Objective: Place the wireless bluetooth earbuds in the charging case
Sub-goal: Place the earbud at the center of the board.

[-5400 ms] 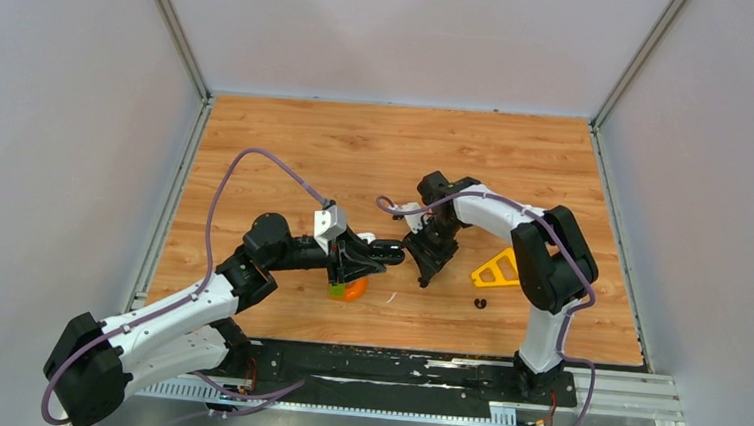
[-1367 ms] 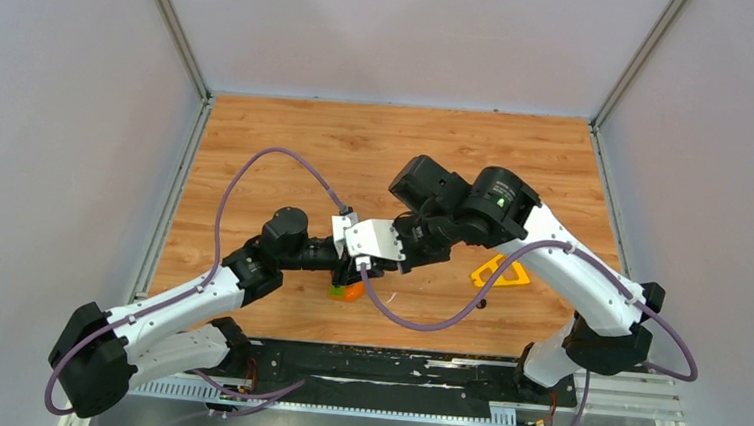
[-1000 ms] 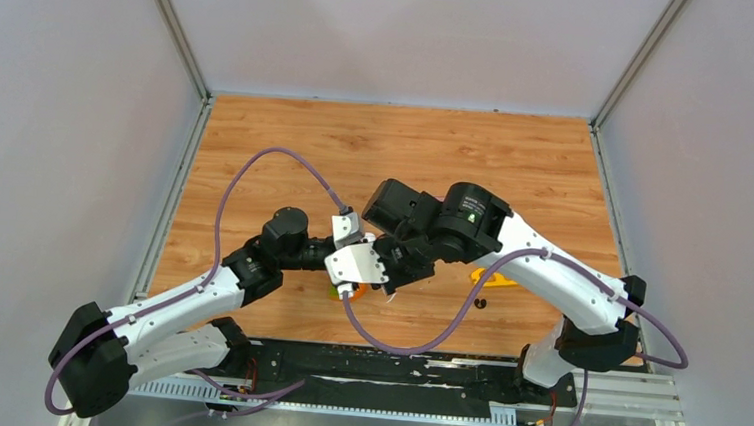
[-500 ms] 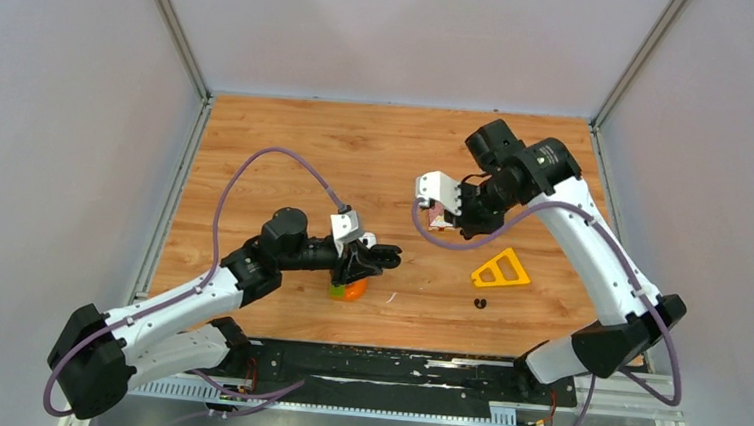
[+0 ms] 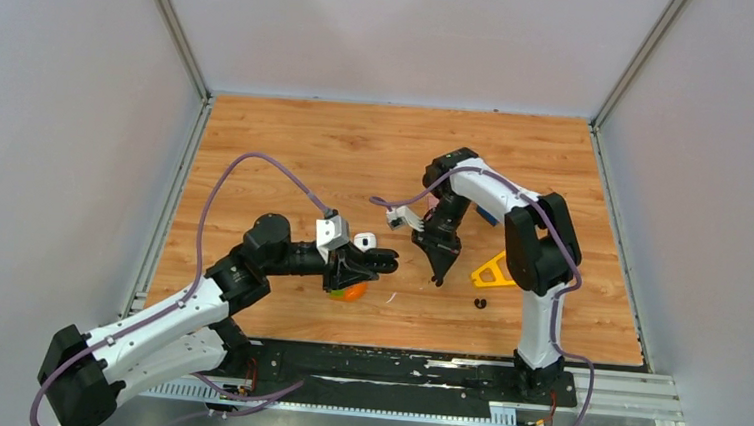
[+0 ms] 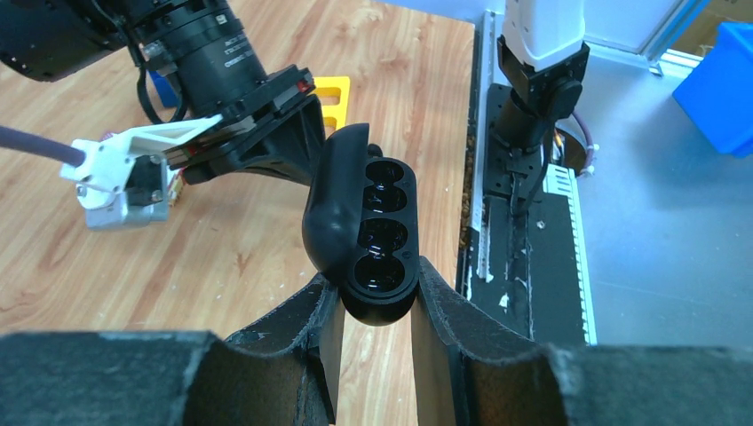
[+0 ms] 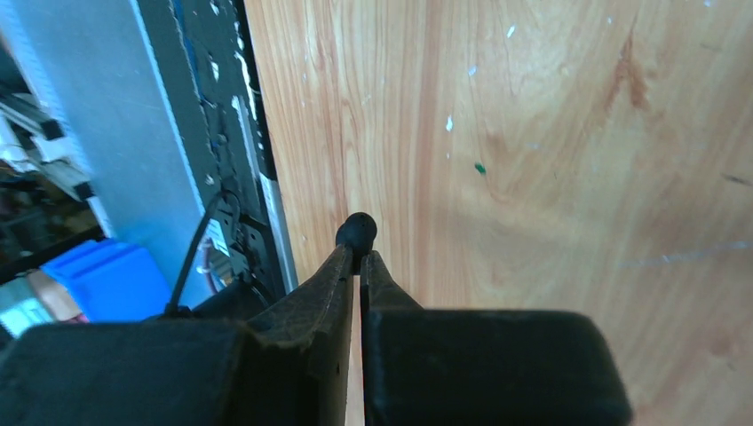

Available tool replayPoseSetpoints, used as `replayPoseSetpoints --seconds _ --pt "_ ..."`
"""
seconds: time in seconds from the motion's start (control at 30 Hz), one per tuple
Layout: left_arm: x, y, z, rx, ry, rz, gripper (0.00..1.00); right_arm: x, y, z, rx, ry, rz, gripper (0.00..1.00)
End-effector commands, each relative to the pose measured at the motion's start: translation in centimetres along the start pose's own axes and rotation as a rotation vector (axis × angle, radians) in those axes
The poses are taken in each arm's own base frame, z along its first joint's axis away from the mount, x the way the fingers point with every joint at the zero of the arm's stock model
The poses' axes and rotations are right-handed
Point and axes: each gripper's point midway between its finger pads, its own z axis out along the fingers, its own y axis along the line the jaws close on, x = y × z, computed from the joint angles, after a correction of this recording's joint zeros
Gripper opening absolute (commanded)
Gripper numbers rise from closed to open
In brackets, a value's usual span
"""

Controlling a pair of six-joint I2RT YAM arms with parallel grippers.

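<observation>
My left gripper (image 6: pixel 373 286) is shut on the base of a black charging case (image 6: pixel 368 222). The case is held up with its lid open and its round wells empty; it also shows in the top view (image 5: pixel 380 261). My right gripper (image 7: pixel 360 257) is shut on a small black knobby earbud (image 7: pixel 357 232) that pokes out past the fingertips. In the top view the right gripper (image 5: pixel 440 274) points down, just right of the case. A second black earbud (image 5: pixel 479 302) lies on the table near the front. The white earbuds are out of view.
A yellow triangular frame (image 5: pixel 494 269) lies right of the right gripper. An orange and green object (image 5: pixel 348 290) sits under the left gripper, with a thin white sliver (image 5: pixel 388 296) beside it. The black base rail (image 5: pixel 392 366) runs along the near edge.
The right arm has swung from high at the back right down to a spot just right of the case. The left gripper still holds the case in nearly the same place.
</observation>
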Motion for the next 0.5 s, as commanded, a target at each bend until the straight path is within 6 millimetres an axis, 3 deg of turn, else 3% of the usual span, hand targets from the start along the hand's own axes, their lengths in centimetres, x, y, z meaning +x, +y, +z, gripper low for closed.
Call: replayPoseSetpoints --seconds 0.0,0.27,0.47 --pt "-0.4 -0.8 0.3 0.054 -0.020 0.010 0.00 -2.6 0.0 0.5 -0.077 -0.122 0.028 0.07" --pt "-0.1 -0.9 0.5 0.068 -0.009 0.007 0.00 -2.3 -3.1 3.3 -0.041 -0.113 0.148 0.11" --pt "0.1 -0.9 0.6 0.071 -0.003 0.002 0.00 -1.9 -4.3 4.3 -0.006 -0.109 0.198 0.17"
